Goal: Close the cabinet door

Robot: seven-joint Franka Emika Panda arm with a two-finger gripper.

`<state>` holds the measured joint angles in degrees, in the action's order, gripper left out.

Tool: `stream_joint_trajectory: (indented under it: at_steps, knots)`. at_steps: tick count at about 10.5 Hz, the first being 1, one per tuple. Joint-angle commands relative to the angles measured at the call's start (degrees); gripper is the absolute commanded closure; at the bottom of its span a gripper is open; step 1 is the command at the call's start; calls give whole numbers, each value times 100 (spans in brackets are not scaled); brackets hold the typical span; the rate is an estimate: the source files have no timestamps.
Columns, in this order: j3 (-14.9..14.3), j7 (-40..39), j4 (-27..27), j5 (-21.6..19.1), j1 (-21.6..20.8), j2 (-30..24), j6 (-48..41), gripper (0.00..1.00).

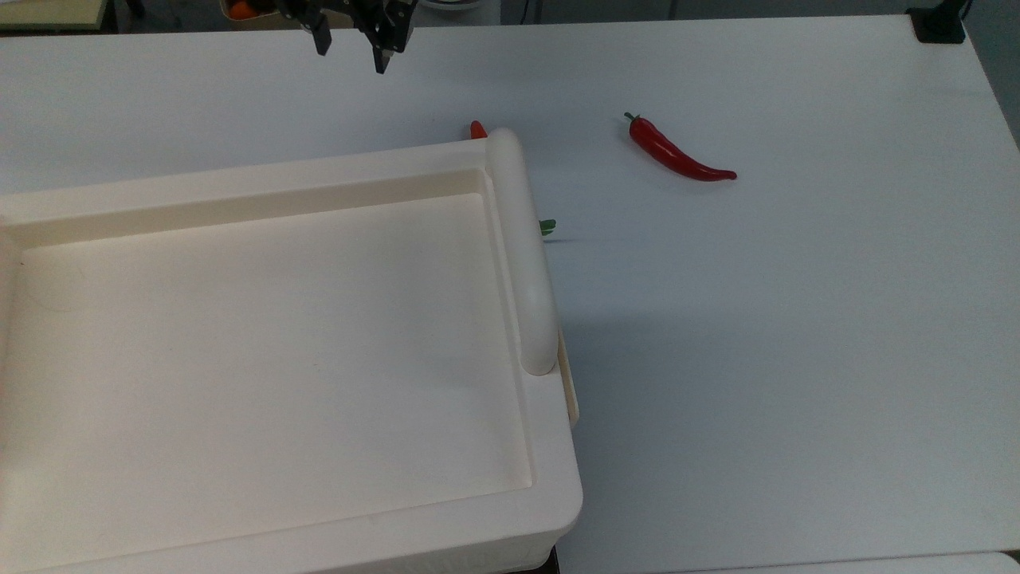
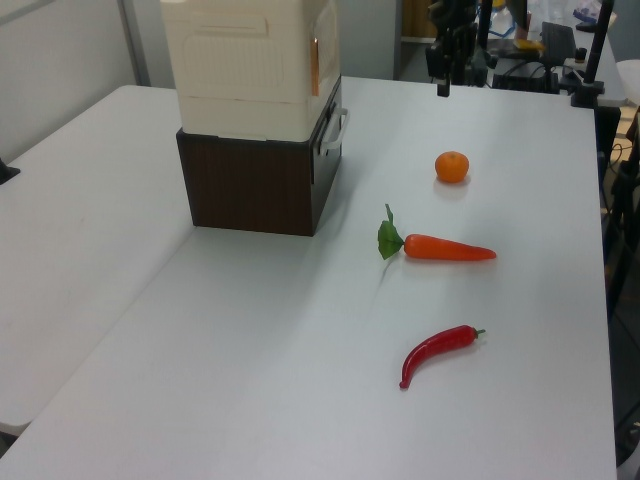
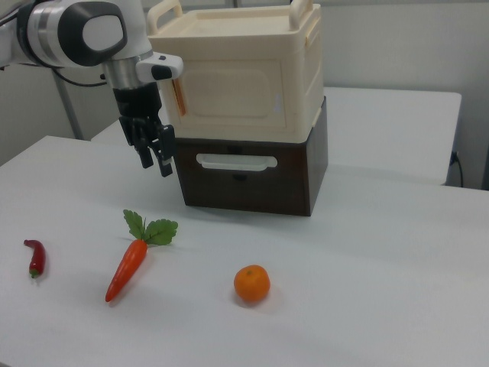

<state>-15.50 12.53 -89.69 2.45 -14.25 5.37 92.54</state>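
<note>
The cabinet (image 1: 263, 351) is a big cream box with a recessed top and a thick rounded bar; it stands on a dark brown box (image 3: 252, 187). Its door (image 3: 229, 92) lies flat against the front face in the right view, an orange strip showing at the door's left edge. In the top view the door is hidden below the cabinet's upper edge. My gripper (image 1: 351, 44) hangs open and empty, apart from the cabinet, above the table. It hangs left of the door in the right view (image 3: 155, 157) and far right of it in the left view (image 2: 443, 75).
On the white table (image 1: 797, 319) lie a red chilli (image 1: 677, 155), a carrot (image 3: 130, 264) with green leaves and an orange (image 3: 252, 283), all in front of the cabinet. The brown box has a white drawer handle (image 3: 237, 161). Cluttered benches stand behind the table in the left view.
</note>
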Motion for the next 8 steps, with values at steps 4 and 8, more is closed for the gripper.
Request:
stream_joint_trajectory:
  at_steps: [4,8]
  knots:
    - [619,-154,-154,1,775,-273,-43,0]
    - [574,-58,-154,-34,757,-282,-70,0]
